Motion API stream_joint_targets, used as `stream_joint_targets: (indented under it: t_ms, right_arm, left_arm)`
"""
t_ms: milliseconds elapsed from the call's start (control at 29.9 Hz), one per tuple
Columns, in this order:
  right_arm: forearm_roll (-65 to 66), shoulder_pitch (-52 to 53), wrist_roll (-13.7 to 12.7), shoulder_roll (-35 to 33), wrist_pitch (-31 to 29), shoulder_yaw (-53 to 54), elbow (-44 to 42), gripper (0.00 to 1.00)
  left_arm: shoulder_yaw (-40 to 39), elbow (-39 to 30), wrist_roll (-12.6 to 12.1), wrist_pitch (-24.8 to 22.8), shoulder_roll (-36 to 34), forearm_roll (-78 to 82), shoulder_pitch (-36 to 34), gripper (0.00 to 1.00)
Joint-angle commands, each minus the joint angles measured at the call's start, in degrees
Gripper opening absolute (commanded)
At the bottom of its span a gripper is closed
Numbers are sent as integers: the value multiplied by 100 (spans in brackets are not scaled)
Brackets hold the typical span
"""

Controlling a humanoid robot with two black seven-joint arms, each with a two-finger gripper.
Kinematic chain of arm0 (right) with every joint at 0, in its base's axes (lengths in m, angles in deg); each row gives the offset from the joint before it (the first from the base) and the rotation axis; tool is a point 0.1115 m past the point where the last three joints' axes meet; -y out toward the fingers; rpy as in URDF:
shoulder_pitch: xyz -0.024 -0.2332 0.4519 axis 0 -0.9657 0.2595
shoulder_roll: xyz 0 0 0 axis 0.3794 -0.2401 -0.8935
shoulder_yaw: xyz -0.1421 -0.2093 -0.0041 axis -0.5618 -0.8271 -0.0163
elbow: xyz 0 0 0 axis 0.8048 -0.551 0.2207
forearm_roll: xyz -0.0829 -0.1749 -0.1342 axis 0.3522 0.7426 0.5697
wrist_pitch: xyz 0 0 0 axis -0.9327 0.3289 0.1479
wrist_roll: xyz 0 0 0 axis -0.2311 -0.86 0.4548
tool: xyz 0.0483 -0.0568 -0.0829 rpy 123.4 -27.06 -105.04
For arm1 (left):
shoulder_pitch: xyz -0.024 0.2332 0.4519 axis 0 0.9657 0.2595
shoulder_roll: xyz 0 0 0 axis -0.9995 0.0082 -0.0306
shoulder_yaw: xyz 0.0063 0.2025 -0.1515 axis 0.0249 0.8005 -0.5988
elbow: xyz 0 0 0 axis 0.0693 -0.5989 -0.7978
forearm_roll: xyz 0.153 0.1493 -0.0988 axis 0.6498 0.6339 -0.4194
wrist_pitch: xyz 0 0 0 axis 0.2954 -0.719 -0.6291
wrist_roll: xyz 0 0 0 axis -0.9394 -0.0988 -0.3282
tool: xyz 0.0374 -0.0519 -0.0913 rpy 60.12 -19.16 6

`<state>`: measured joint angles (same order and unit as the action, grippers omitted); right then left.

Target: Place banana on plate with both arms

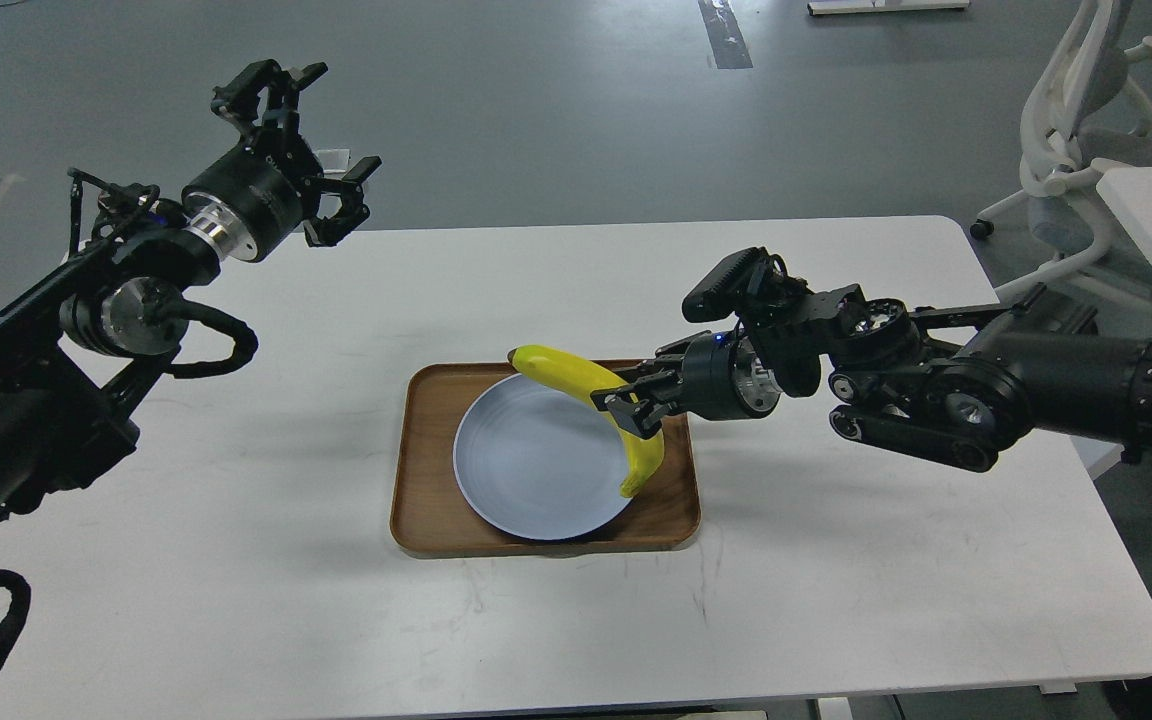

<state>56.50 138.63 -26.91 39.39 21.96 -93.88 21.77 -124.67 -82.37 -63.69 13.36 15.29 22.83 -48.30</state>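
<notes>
Right gripper (628, 404) pinches the banana (591, 385) at mid-length, fingers closed on both sides of it, arm reaching in from the right. Left gripper (308, 150) raised high past the table's far left corner, fingers spread, holding nothing, well apart from everything else. White table (236, 560) carries a brown wooden tray (426, 480) with rounded corners. Inside the tray: a pale blue-grey plate (526, 460), round, shallow. Banana arches over the plate's right side, one end above the far rim, other end down at the plate's right edge; contact with the plate hard to tell. No readable labels or writing on tray, plate or banana.
</notes>
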Motion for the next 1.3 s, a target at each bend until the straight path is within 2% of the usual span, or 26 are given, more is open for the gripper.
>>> stream_joint_targets:
  t_ms: [0,134,234,334,368,401,702,835,902,969,1136,1270]
  right_arm:
    - [0,0,3,170,-14,-92,-100,11]
    - [-18,-18,3,179,-14,-171,-118,14]
    - [-27,-44,-5,179,-14,-180,-118,22]
    - [-106,-44,-49,171,-14,-172,-109,51]
    - [-123,-44,-75,179,-5,-145,-109,82]
    - [-141,-53,-84,179,3,-136,-118,95]
    - [-615,-26,-172,188,4,135,-118,100]
    - [-1405,-18,-181,118,30,1180,-197,100]
    - [-2203,-53,-242,74,30,1734,-390,100]
    - [-3562,-149,-374,-57,39,2470,-592,100]
    - [-6015,-771,-392,-155,47,3964,-654,100]
    - [-7022,-1440,-418,-190,39,5118,-874,100]
  left_arm:
    - [0,0,5,-6,-17,-1,-7,98]
    - [8,0,5,-6,-8,-1,-7,98]
    - [17,0,5,-6,1,-1,-16,98]
    - [17,0,5,-6,10,-1,-25,98]
    - [17,0,5,12,19,-1,-25,98]
    - [17,0,-4,21,19,-1,-25,98]
    - [35,0,-13,21,27,7,-42,98]
    - [35,0,-13,-14,10,7,-25,98]
    - [35,0,-13,-6,19,-1,-7,98]
    - [26,0,-4,20,80,-10,11,98]
    - [8,-9,-4,47,238,-72,63,98]
    - [-44,-9,5,38,300,-89,151,98]
